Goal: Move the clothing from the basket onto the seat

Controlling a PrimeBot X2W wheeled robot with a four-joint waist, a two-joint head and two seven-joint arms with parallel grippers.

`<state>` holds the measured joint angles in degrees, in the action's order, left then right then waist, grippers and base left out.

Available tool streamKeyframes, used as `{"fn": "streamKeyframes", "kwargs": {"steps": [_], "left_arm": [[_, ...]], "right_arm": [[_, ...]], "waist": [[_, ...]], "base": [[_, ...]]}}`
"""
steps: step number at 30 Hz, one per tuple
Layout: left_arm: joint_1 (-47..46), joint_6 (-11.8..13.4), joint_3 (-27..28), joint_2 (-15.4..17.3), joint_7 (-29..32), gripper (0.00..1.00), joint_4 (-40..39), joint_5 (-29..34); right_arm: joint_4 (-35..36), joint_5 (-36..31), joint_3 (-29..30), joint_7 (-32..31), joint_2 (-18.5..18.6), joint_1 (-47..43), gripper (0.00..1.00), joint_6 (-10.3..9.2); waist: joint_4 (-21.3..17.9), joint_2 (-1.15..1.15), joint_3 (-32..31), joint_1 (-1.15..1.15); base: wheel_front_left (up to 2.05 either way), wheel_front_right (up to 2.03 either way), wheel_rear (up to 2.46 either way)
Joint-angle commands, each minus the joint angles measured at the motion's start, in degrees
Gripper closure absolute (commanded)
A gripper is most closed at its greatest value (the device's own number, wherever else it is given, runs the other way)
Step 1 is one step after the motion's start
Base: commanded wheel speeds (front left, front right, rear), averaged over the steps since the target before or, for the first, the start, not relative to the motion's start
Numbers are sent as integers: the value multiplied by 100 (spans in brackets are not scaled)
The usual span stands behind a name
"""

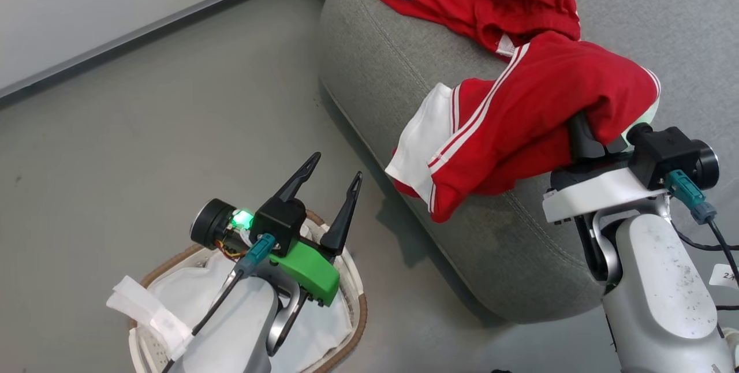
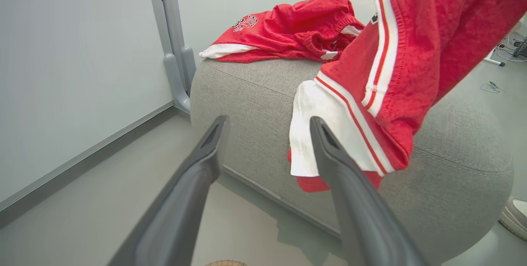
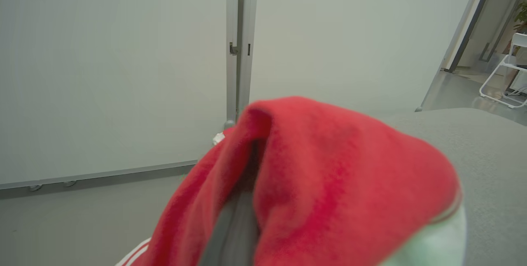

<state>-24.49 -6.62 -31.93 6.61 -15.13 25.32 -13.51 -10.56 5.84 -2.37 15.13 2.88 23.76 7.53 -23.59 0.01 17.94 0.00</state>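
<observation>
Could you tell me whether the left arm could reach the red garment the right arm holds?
Probably yes: the left end effector is open and points at the garment, with nothing between.

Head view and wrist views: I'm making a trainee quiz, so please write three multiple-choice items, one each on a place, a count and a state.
1. Where does the red logo garment lie?
A. on the grey seat
B. on a wooden table
C. on a shelf

2. How many red garments are in view?
A. one
B. two
C. four

3. How is the left tool?
A. shut on a towel
B. shut on a hanger
C. open, holding nothing

Answers:
1 A: it is spread on the seat's top.
2 B: there is the logo garment, plus the red striped garment hanging from the right tool.
3 C: its fingers stand apart with nothing between them.
</observation>
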Motion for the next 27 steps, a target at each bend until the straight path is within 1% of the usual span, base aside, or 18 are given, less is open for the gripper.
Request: {"fn": "streamKeyframes", "kwargs": {"steps": [1,5,8,9,10,12,15,18,23,26,27], "left_arm": [[-103,-32,-13,8,-2,0,9,43],[-155,-41,-52,-64,-2,0,-19,79],[-213,-55,-52,-93,-2,0,-60,122],[-230,-59,-48,-99,-2,0,-75,132],[-245,-62,-36,-102,-2,0,-101,150],[-272,-66,-24,-106,-2,0,-149,176],[-332,-73,-37,-121,-2,0,-221,217],[-393,-81,-53,-149,-1,0,-295,240],[-505,-83,-94,-209,-2,0,-444,288],[-527,-83,-108,-228,-2,0,-512,314],[-521,-84,-119,-234,-1,0,-534,331]], "right_arm": [[-23,-52,-18,2,2,-21,100,-8],[-116,-192,-89,2,5,188,100,-8],[-174,-390,-121,2,6,483,100,-8],[-191,-366,-114,2,8,598,100,-8],[-227,-322,-127,2,8,783,100,-8],[-274,-509,-109,2,7,1186,100,-8],[-447,-733,84,2,136,1901,100,-9],[-798,-732,240,2,402,2629,100,-8],[-1688,-805,456,2,1249,3884,100,-9],[-2292,-837,542,-2,1728,4377,100,-9],[-2518,-907,569,-13,1945,4538,100,-9]], "waist": [[-168,-1,237,0],[-25,-1,312,0],[130,-1,398,0],[175,-1,428,0],[224,-1,464,0],[322,-1,545,0],[517,-1,684,0],[733,-1,832,0],[1180,-1,1160,0],[1433,-1,1348,0],[1530,-1,1417,0]], "base": [[0,0,0],[0,0,0],[0,0,0],[0,0,0],[0,0,0],[0,0,0],[0,0,0],[0,0,0],[0,0,0],[0,0,0],[0,0,0]]}}
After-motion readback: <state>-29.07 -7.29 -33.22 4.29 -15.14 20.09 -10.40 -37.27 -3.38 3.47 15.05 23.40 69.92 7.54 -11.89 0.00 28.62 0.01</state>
